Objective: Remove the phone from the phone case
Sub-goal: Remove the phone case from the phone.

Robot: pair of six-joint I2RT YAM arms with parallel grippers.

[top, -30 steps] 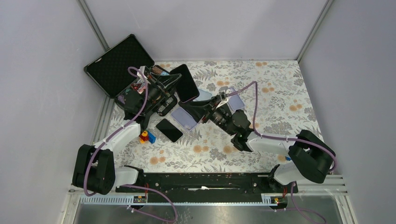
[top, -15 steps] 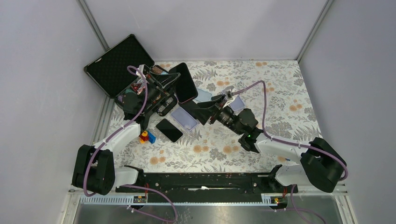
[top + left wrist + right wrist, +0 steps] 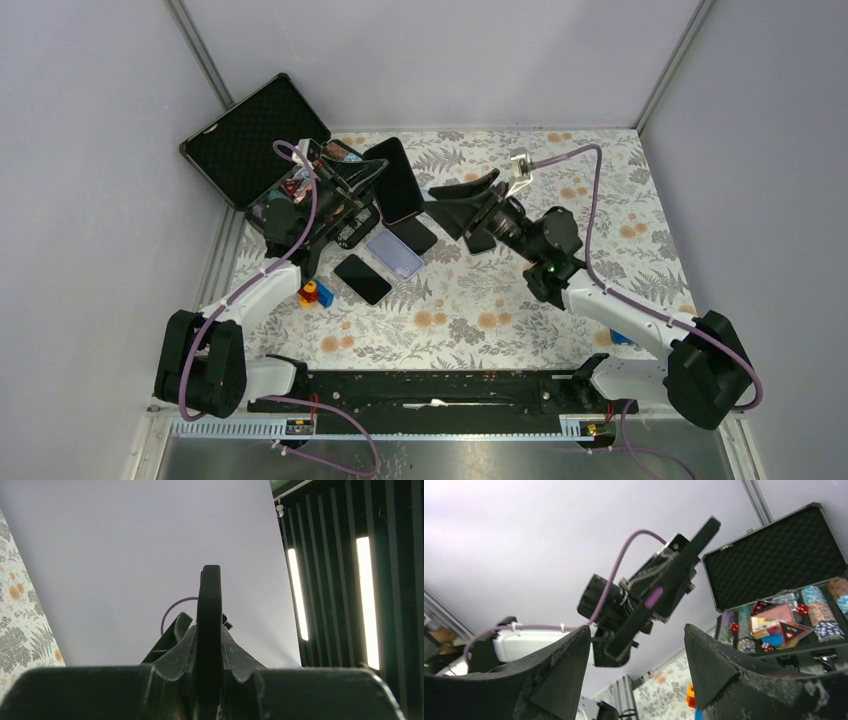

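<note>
My left gripper (image 3: pixel 372 182) is shut on the black phone in its case (image 3: pixel 398 180), which has a pink rim, and holds it raised and tilted above the back left of the table. In the left wrist view the cased phone (image 3: pixel 210 605) shows edge-on between the shut jaws of that gripper (image 3: pixel 210 647). My right gripper (image 3: pixel 450 203) is open and empty in the air, just right of the held phone and apart from it. In the right wrist view the phone (image 3: pixel 663 587) and the left gripper show beyond the spread fingers (image 3: pixel 724 672) of the right gripper (image 3: pixel 636 647).
A lilac phone (image 3: pixel 394 254) and three black phones (image 3: pixel 362 279) (image 3: pixel 413 236) lie on the floral table below the grippers. An open black case of poker chips (image 3: pixel 255 145) stands at the back left. Small coloured blocks (image 3: pixel 315 293) lie by the left arm.
My right gripper has risen from the lower end of the held phone and swung back and to the right, away from it. A black phone on the table is now uncovered. The left gripper has not moved.
</note>
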